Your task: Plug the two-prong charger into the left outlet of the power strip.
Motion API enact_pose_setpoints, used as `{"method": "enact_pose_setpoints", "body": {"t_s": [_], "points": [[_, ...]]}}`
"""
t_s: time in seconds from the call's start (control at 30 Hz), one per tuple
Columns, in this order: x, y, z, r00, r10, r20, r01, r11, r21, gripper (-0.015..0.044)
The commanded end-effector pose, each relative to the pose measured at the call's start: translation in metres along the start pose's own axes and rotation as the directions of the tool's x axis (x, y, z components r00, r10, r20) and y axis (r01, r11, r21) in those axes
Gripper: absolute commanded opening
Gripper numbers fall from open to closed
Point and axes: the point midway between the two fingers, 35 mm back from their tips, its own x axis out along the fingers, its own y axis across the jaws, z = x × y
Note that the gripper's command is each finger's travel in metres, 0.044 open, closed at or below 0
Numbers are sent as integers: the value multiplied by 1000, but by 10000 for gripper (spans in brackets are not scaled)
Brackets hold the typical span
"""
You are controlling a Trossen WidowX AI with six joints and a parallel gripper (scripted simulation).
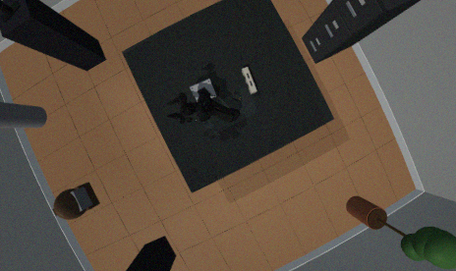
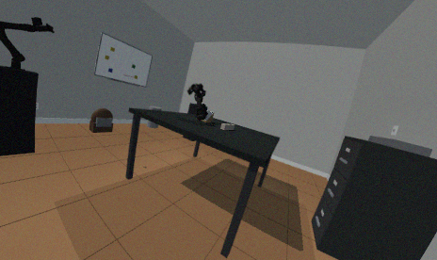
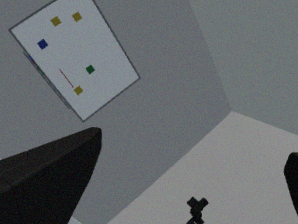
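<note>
The black parallel-jaw gripper (image 1: pixel 210 86) stood with its fingers spread wide and held nothing, raised high and pointing toward the whiteboard wall, away from the small pale grey, box-shaped charger (image 1: pixel 199 89) on the dark square table (image 1: pixel 275 45). The cream rectangular power strip (image 1: pixel 250 80) lay near the charger, apart from it. Judged from this, the task had barely begun — grasping, carrying and straight insertion into the left outlet all remained.

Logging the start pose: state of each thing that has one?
pincer: open, nothing held, clear of the strip
charger: on the table, beside the arm, not plugged in
power strip: flat on the table, outlets unoccupied
filing cabinet: drawers shut
</note>
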Motion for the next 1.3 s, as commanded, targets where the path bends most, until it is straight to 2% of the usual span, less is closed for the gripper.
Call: {"method": "enact_pose_setpoints", "body": {"t_s": [0.0, 0.03, 0.6, 0.93, 1.27], "points": [[0, -1, 0, 1000, -3, -2, 3, 1000, 1, 426], [0, -3, -1, 1000, -12, -8, 12, 1000, 4, 440], [-4, -70, -28, 928, -313, -203, 335, 938, 84, 440], [-19, -110, -44, 825, -474, -308, 525, 844, 109, 440], [-41, -146, -57, 685, -608, -403, 697, 708, 116, 440]]}}
